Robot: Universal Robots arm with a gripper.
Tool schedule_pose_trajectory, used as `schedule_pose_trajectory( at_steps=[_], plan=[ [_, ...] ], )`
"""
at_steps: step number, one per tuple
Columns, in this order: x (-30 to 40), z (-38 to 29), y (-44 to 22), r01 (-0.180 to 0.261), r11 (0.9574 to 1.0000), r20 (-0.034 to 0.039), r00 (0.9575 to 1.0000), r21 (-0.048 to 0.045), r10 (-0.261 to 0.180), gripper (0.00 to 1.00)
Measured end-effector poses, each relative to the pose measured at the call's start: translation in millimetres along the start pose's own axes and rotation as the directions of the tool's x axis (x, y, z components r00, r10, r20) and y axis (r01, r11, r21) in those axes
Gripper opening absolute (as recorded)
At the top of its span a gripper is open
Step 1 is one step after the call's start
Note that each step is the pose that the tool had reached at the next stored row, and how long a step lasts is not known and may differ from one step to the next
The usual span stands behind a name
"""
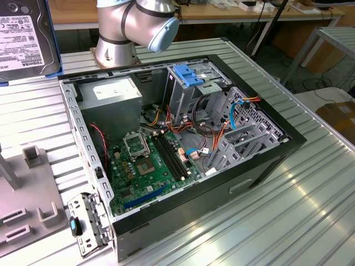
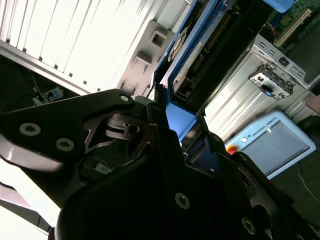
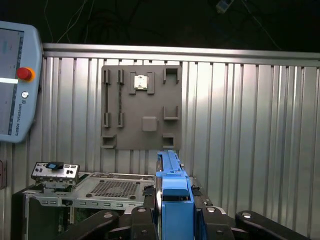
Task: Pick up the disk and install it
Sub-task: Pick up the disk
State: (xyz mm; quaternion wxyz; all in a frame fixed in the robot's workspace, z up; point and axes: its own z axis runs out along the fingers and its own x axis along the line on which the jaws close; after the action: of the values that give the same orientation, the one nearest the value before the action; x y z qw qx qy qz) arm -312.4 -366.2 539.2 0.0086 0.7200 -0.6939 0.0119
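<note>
we see the disk [image 1: 25, 39] lifted clear of the tabletop [image 1: 288, 221], in the upper corner on the exterior view's left, well apart from the open computer case [image 1: 252, 172] at the middle of that frame. in the first wrist view the tool [image 3: 173, 200] is pressed onto the disk's blue carrier rails, pinching it edge-on from both sides. the grip sits on smooth plastic rails rather than on the metal body, so we judge that a jolt or a sideways knock could let the disk twist or slide out, and it would fall onto ribbed metal or onto the motherboard [image 1: 150, 166]. the tightest place looks to be the drive cage [image 1: 183, 100] under the fixed blue bracket [image 1: 188, 75]. a tilted disk could catch on the bracket's edge or on the cage walls and jam. the bundle of orange and red cables [image 1: 213, 138] lies just beside the cage and could snag a corner. the case's raised rim and the power supply [image 1: 111, 91] near the robot arm [image 1: 138, 25] close in the far side. open room lies above the case and over the bare tabletop toward the exterior view's right. the grey fixture plate [image 1: 28, 210] takes up the lower corner on the exterior view's left.
</note>
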Motion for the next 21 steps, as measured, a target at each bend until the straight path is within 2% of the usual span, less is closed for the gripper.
schedule_pose_trajectory(
  at_steps=[9,18,20,21],
  plan=[
    [0.5,0.1,-15.2,0.000,1.0000,-0.0006,1.0000,0.0000,0.000,0.37],
    [1.4,0.2,-39.4,0.000,1.0000,-0.0017,1.0000,-0.0001,0.000,0.37],
    [1.5,0.2,-42.2,0.000,1.0000,-0.0017,1.0000,-0.0001,0.000,0.37],
    [1.7,0.3,-46.2,0.000,1.0000,-0.0018,1.0000,0.0000,0.000,0.37]
  ],
)
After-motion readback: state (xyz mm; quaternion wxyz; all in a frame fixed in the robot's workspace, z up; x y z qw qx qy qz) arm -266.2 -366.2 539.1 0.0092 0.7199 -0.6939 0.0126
